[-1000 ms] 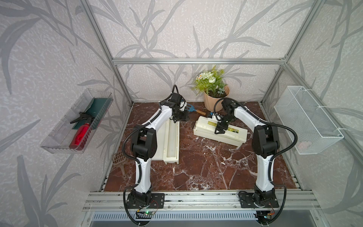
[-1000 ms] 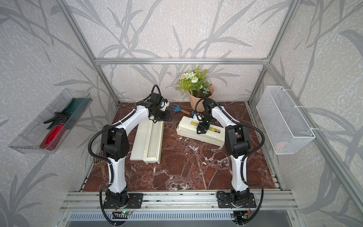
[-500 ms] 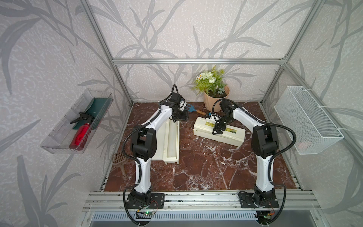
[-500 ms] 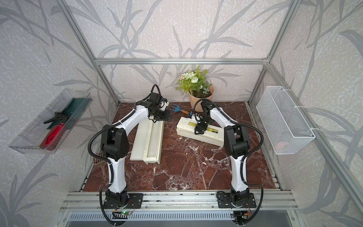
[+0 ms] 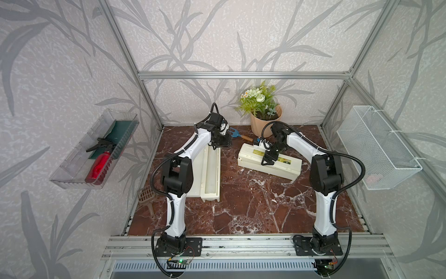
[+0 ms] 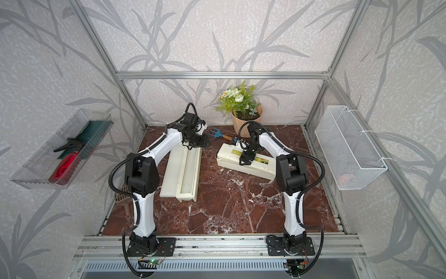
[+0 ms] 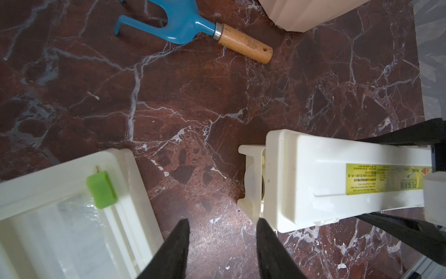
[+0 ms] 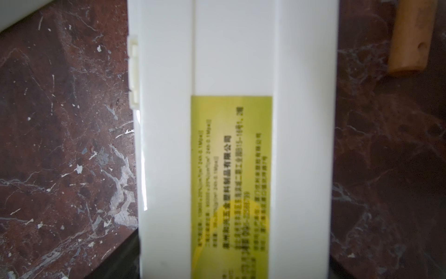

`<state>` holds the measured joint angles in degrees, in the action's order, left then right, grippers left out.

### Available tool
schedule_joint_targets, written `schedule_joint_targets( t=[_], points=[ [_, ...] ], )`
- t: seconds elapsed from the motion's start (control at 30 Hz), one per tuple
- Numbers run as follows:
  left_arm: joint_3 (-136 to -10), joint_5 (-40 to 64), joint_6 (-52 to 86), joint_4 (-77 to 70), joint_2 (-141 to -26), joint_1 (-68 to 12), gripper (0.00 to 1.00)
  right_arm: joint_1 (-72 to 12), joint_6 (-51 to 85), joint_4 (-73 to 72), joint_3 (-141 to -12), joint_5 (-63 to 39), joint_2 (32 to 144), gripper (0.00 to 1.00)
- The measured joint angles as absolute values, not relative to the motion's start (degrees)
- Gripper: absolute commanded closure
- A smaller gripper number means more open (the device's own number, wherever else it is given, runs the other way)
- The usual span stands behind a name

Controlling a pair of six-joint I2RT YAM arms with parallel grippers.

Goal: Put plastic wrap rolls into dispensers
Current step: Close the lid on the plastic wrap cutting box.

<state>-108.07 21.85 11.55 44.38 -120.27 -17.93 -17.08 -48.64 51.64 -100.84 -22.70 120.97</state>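
A white roll of glossy translucent plastic wrap (image 7: 72, 232) lay inside the open cream-white plastic dispenser box (image 5: 211, 197). This box stretched lengthwise on the left half of the red-brown marble tabletop (image 5: 241, 205), with its hinged lid (image 6: 170, 178) folded flat alongside and a small green slider (image 7: 101, 189) near its far end. The left gripper (image 7: 222, 219) hovered by that far end, its black fingers (image 7: 176, 246) apart with only bare table between them. To the right, lying slantwise, was the closed cream-white dispenser box (image 5: 287, 166) with a yellow-green label strip (image 8: 231, 181) on top. The right gripper (image 5: 266, 161) straddled it, jaws spread wide along both long sides; whether they pressed on it could not be told. Beyond lay a blue garden fork with a wooden handle (image 7: 183, 21), beside a beige flowerpot of green plants (image 5: 264, 120).
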Motion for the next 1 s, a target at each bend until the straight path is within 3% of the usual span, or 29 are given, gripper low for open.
schedule_joint_targets(
  t=[0.77,1.0],
  points=[
    [-110.30,21.93,11.57,45.58,-123.04,-18.57,0.47,-17.17,-51.92,50.13,-99.13,-24.73,120.92,0.26],
    [-112.09,22.28,11.38,46.02,-123.57,-19.44,0.34,-17.19,-52.14,50.19,-98.72,-25.26,120.81,0.18]
  ],
)
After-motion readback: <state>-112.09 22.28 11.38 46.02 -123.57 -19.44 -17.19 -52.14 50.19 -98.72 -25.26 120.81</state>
